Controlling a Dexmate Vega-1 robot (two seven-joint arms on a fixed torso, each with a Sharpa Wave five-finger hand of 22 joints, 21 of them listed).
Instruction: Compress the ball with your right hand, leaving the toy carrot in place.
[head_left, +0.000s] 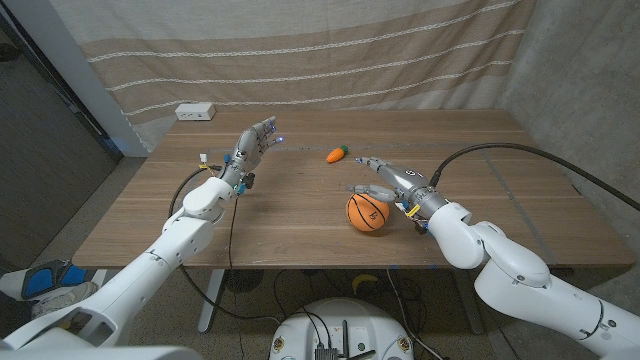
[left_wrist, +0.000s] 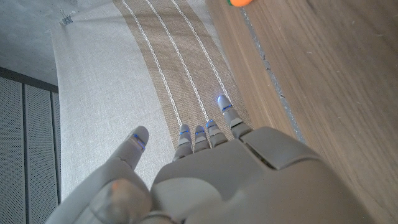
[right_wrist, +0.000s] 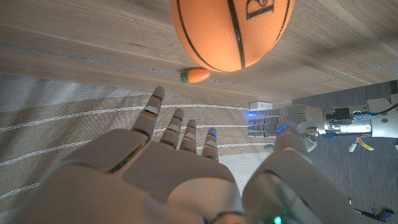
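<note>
White rounded arm shells, grey jointed hands. Left hand: blue lights at fingertips, yellow-tagged wires at wrist. Right hand: grey fingers, green light near wrist. Black cables trail from forearms.

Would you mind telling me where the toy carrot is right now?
In the head view the carrot lies on the table just right of centre, beyond the ball and the right robot hand, touching neither.
</note>
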